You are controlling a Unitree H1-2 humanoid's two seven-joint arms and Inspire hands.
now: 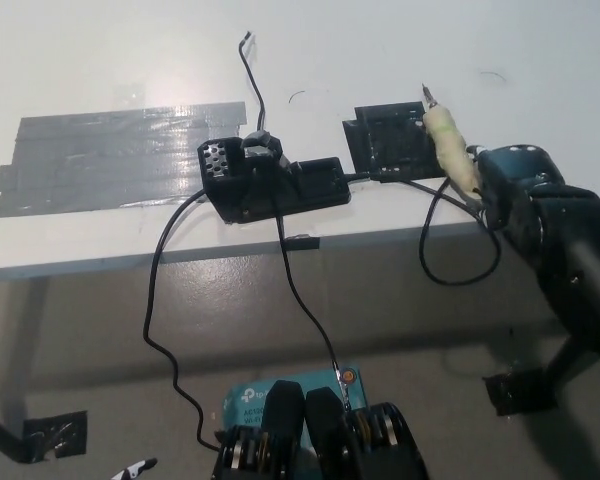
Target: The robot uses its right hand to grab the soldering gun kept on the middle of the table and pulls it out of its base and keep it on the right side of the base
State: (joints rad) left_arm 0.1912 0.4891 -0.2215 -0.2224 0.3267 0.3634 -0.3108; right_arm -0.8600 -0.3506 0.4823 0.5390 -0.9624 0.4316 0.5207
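Note:
The soldering gun (450, 148), with a pale yellow handle and a thin metal tip pointing away from me, lies along the right edge of the black base (392, 140) on the white table (100, 60). My black right hand (515, 178) is at the table's front right edge, against the rear end of the handle, which runs under it. It has let go of the handle. The gun's black cord (450, 270) loops down over the table edge. My left hand is out of the picture.
A black station box (270, 182) sits left of the base, with cables (155, 300) hanging over the table edge. Grey tape (110, 155) covers the table's left part. A teal box (255, 398) lies on the floor below.

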